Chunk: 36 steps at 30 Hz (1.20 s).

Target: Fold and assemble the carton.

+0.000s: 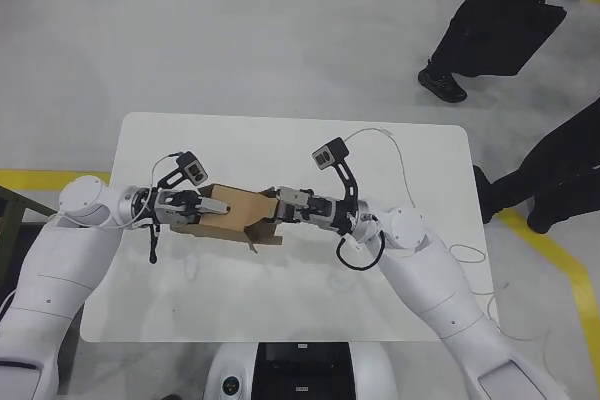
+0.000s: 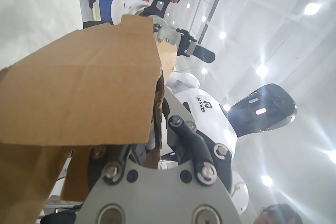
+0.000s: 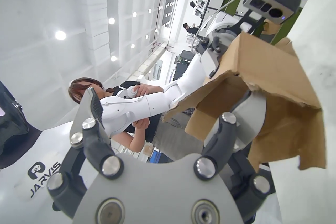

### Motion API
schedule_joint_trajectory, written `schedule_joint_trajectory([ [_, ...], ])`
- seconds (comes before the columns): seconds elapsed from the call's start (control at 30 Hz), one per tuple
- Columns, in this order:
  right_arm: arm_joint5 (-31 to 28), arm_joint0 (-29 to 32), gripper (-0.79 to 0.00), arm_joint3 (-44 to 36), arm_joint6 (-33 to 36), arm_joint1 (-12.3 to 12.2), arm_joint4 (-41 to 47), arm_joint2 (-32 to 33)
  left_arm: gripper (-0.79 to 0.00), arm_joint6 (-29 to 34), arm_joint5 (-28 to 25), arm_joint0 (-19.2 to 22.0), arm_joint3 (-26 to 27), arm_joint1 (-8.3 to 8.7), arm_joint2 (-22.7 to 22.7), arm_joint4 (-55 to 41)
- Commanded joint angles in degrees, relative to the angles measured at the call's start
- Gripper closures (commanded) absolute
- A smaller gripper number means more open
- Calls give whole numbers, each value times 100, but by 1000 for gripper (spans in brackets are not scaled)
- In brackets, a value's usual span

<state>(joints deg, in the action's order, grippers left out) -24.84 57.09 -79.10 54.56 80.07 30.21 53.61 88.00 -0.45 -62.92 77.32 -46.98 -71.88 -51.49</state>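
Note:
A brown carton [image 1: 232,212] is held partly opened above the middle of the white table [image 1: 280,300], between my two grippers. My left gripper [image 1: 208,203] is at its left end, shut on a carton wall [image 2: 78,83]; one finger [image 2: 181,128] shows beside the wall's edge and the other is hidden behind the cardboard. My right gripper [image 1: 280,206] is at the right end and open wide. One of its fingers [image 3: 90,104] stands free outside, the other [image 3: 249,114] reaches under a loose, torn flap of the carton [image 3: 275,83].
A thin white cable [image 1: 400,165] trails over the table's far right part. People's legs [image 1: 450,60] stand past the far edge and beside the right edge. A green frame [image 1: 5,205] is off the table's left side.

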Motion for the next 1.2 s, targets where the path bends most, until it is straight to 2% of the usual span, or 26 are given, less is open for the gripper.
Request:
schedule_joint_trajectory([
  [0.0, -79, 18, -785, -17, -44, -5, -90, 23, 0, 0, -4, -17, 68, 27, 46, 1],
  [0.37, -283, -38, -785, 1, 6, -3, -385, -20, 0, 0, -88, -5, 218, 194, 285, -40],
  [0.6, -348, 22, -785, -84, -127, -27, -515, 70, 0, 0, -290, 12, 57, 268, 266, -290],
  [0.97, 327, 572, -785, -336, -528, -215, -676, 703, 0, 0, -320, 67, -185, 321, 95, -967],
  [1.17, 750, 636, -785, -71, -487, -243, -723, 682, 0, 0, -206, 59, -96, 355, 71, -1419],
])
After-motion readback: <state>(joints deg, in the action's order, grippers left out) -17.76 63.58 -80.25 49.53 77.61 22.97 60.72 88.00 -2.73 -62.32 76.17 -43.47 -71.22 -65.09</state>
